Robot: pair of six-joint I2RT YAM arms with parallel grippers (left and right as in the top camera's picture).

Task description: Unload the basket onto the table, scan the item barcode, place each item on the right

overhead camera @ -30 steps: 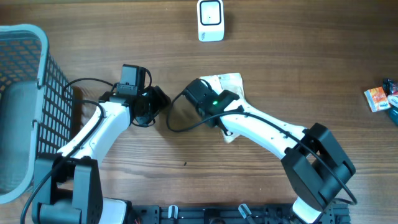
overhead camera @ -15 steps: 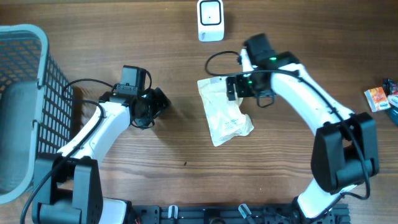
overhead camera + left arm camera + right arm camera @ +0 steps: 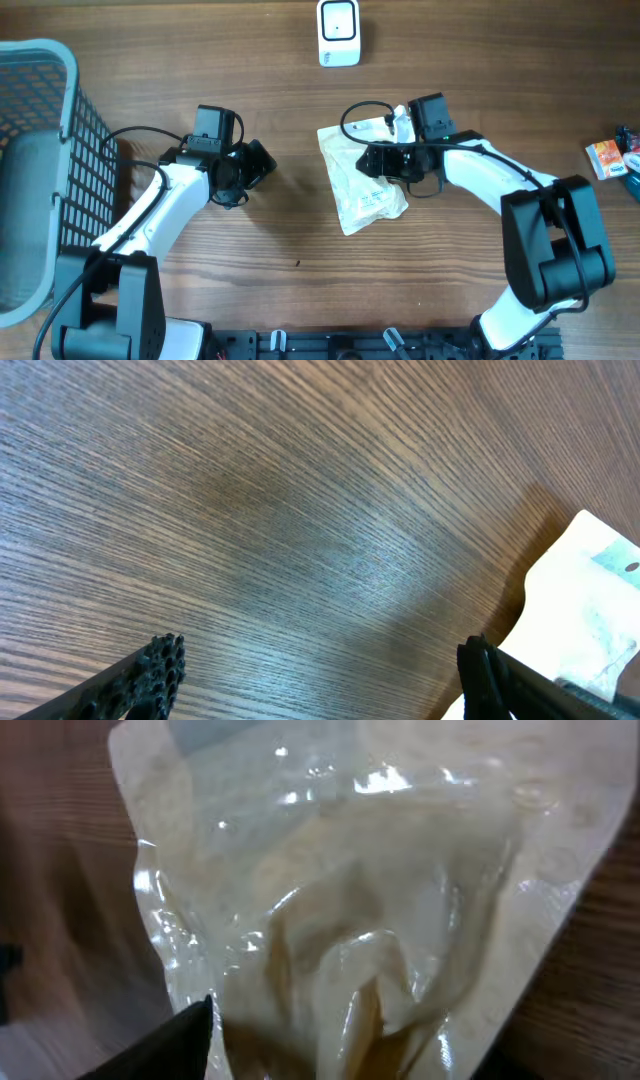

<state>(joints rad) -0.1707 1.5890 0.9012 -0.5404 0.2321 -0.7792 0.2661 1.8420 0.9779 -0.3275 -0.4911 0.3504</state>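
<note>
The item, a crinkled translucent cream pouch (image 3: 362,190), lies flat on the wooden table in the middle of the overhead view. My right gripper (image 3: 377,160) hangs over its upper part, coming in from the right. In the right wrist view the pouch (image 3: 360,890) fills the frame, and the right gripper (image 3: 360,1042) is open with the crumpled film between its spread fingers. My left gripper (image 3: 256,165) hovers left of the pouch. In its wrist view the left gripper (image 3: 320,665) is open over bare wood, the pouch's edge (image 3: 590,590) at the right. A white scanner (image 3: 339,32) stands at the back.
A grey mesh basket (image 3: 70,120) takes up the left edge of the table. Small colourful packages (image 3: 607,158) lie at the far right edge. Black cables loop from both wrists above the table.
My right arm left the pouch's left side, swung up to the right, and has come back down onto its upper part. The pouch now lies partly covered. The left jaws opened a little wider.
</note>
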